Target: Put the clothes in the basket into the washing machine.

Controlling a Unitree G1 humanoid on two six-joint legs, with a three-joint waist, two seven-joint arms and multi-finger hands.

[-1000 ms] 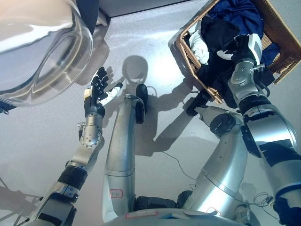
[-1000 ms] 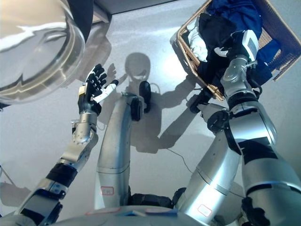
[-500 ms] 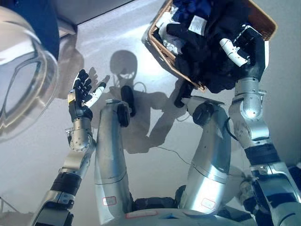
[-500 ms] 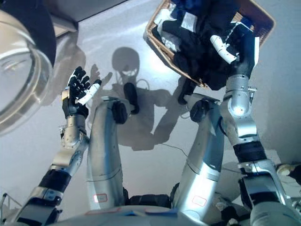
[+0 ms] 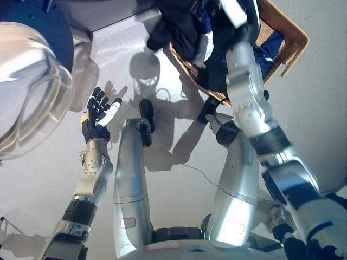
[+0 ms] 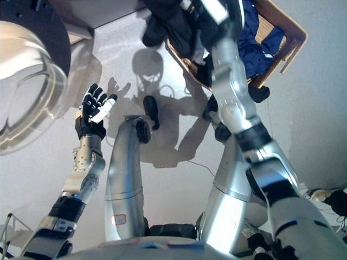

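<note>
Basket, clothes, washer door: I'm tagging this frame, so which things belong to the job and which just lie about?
Job:
wicker basket
blue clothes inside it
black garment lifted by the right hand
washing machine door
left hand, open

Lying about:
thin cable on the floor
metal frame at the lower left

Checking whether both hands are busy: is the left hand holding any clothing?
No, the left hand is raised with fingers spread and empty, over bare floor away from the basket.

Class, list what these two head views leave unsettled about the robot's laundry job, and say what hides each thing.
1. Right hand: cut by the top edge in both views, so its grip on the dark garment is unclear.
2. Basket: the right arm and clothes hide much of its inside.
3. Washing machine door: the drum behind the glass does not show.
</note>
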